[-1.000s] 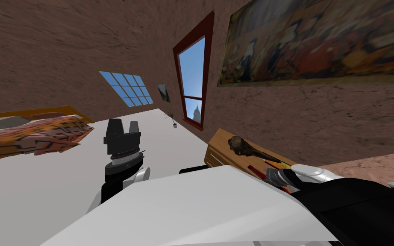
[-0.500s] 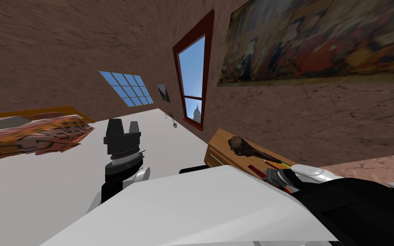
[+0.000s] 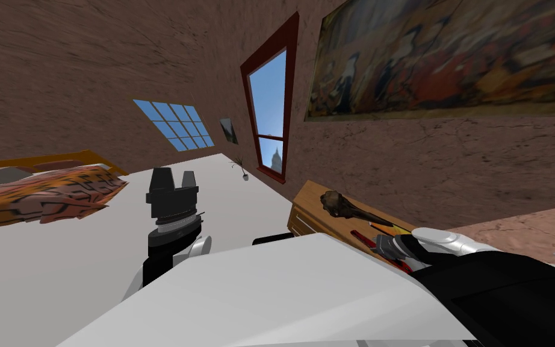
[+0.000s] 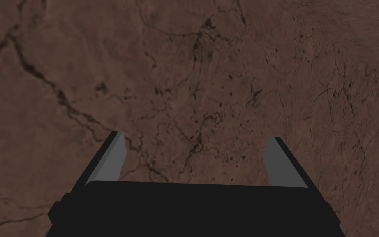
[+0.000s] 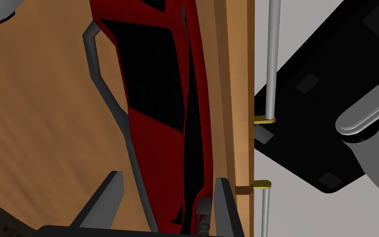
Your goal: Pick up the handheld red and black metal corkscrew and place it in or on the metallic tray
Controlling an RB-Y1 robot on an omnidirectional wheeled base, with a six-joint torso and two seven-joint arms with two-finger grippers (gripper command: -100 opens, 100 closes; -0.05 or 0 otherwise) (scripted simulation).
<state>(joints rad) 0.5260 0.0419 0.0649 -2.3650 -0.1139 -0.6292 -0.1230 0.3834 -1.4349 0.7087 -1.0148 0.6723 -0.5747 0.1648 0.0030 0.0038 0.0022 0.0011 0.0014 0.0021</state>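
The right hand (image 5: 169, 176) is down on top of a wooden cabinet (image 5: 40, 123) with its two fingers (image 5: 110, 193) astride the red and black corkscrew (image 5: 155, 103). The fingers are drawn in narrower than full spread but are not clamped. One lies right beside the red body on the side towards the cabinet's front edge. A thin strip of bare wood shows between the other finger and the corkscrew's grey lever (image 5: 102, 82).

The corkscrew lies flat on the cabinet top, lengthwise along the front edge and just inside it. Grey bar handles (image 5: 273, 61) on brass mounts run along the cabinet's front face below that edge.

From the head view, the right hand (image 3: 383, 244) sits at the near end of the cabinet (image 3: 312, 196), with the corkscrew (image 3: 362, 240) showing as a red sliver beside it. Farther along the top, apart from the corkscrew, lies a dark skull-like object (image 3: 337, 203). A small orange and yellow thing (image 3: 393, 229) lies near the back edge; I cannot tell what it is.

The left hand (image 3: 173, 181) is raised in front of the chest, over the pale floor, well away from the cabinet. Its fingers (image 4: 116, 160) stand wide apart and hold nothing.
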